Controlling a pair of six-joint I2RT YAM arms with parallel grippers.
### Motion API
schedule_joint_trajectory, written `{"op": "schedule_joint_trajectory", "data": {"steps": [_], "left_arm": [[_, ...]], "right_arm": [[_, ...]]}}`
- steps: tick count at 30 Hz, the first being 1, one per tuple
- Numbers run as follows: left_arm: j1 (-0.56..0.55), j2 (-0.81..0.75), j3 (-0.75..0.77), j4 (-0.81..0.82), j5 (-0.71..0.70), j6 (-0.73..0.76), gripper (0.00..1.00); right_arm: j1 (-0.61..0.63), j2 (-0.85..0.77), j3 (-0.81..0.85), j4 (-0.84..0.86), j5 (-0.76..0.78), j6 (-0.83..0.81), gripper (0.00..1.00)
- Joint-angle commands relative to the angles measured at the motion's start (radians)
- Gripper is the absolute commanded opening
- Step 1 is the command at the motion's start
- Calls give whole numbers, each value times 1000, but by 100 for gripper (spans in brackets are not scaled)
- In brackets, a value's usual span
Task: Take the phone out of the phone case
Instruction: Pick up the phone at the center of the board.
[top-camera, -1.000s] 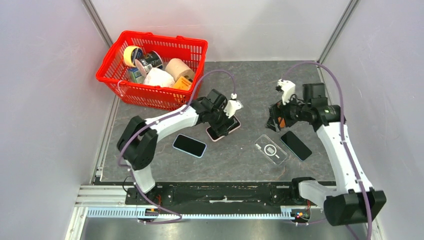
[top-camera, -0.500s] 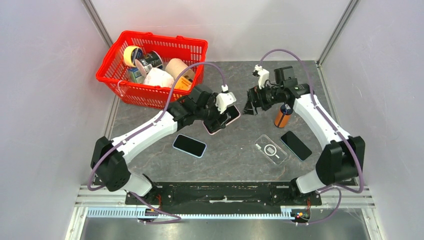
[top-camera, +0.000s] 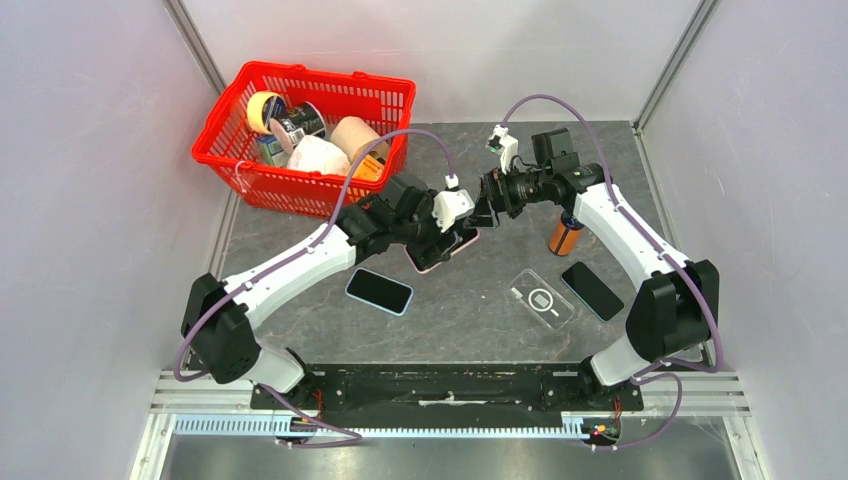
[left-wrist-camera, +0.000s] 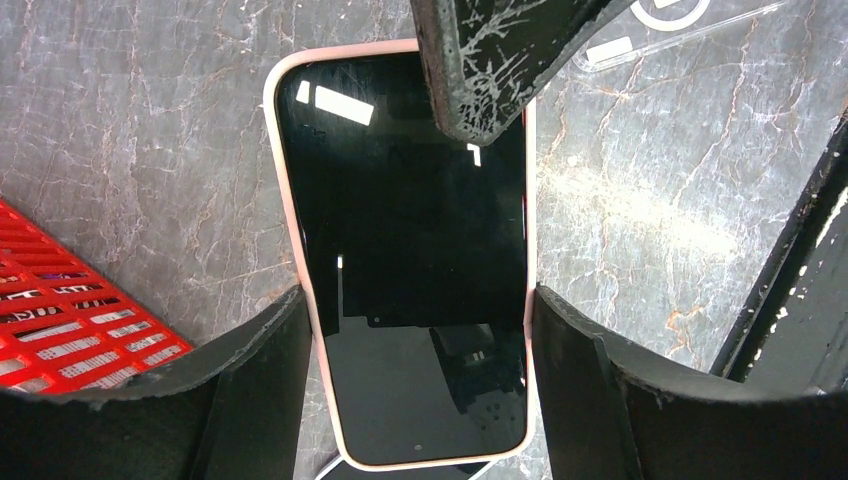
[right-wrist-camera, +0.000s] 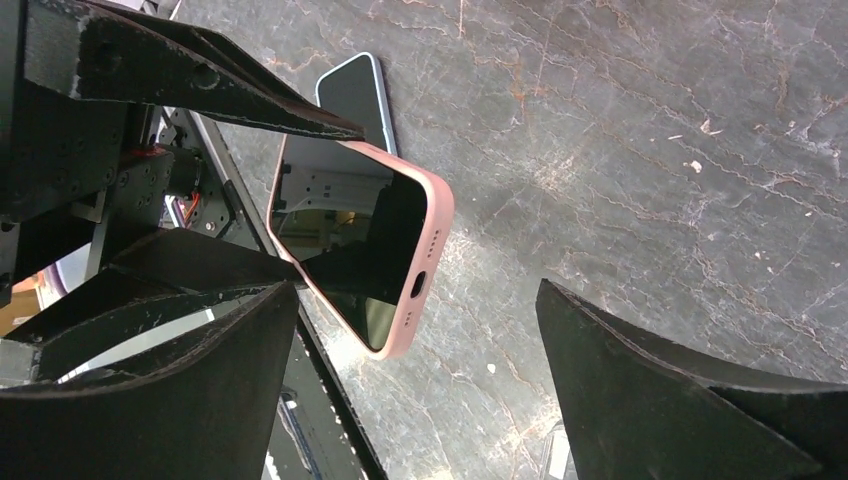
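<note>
Mia: Right arm is swinging further in than it was half a second ago, bringing the right end effector (top-camera: 487, 205) up to the far end of the phone. The left arm is barely shifting.

Tom: So how far along is it?

Mia: Early, I'd judge. The left end effector (left-wrist-camera: 415, 330) is pinching the phone case (left-wrist-camera: 290, 230) by its long sides and holding it tilted off the surface (top-camera: 470, 325). The phone (left-wrist-camera: 400, 220) is sitting fully inside the pink rim, its screen facing the left wrist camera. The right end effector's fingers are standing spread, straddling that far end. One is crossing the case's top corner in the left wrist view, but I can't tell whether it's touching. All the peeling is waiting to be done.

Tom: Anything getting in the way?

Mia: Nearest the bases, a blue-edged phone (top-camera: 379, 290), a clear case (top-camera: 541, 298) and a black phone (top-camera: 592, 290) are lying apart from the work. Farther back, an orange cylinder (top-camera: 565, 238) is standing just beside the right forearm and could get knocked. Farthest, the red basket (top-camera: 325, 78) is sitting close beside the left wrist.
</note>
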Motion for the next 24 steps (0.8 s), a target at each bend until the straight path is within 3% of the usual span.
{"op": "schedule_joint_trajectory", "data": {"steps": [1, 8, 11, 22, 24], "left_arm": [[-8, -39, 11, 83, 6, 29, 2], [-22, -56, 21, 97, -10, 21, 2], [-27, -63, 16, 108, -27, 19, 2], [-36, -65, -7, 141, -69, 17, 2], [-38, -66, -12, 141, -70, 16, 2]], "right_arm": [[6, 8, 23, 30, -37, 18, 95], [26, 83, 37, 32, -118, 46, 90], [33, 109, 37, 42, -166, 73, 82], [45, 99, 47, 19, -231, 67, 18], [43, 86, 48, 5, -198, 57, 0]]}}
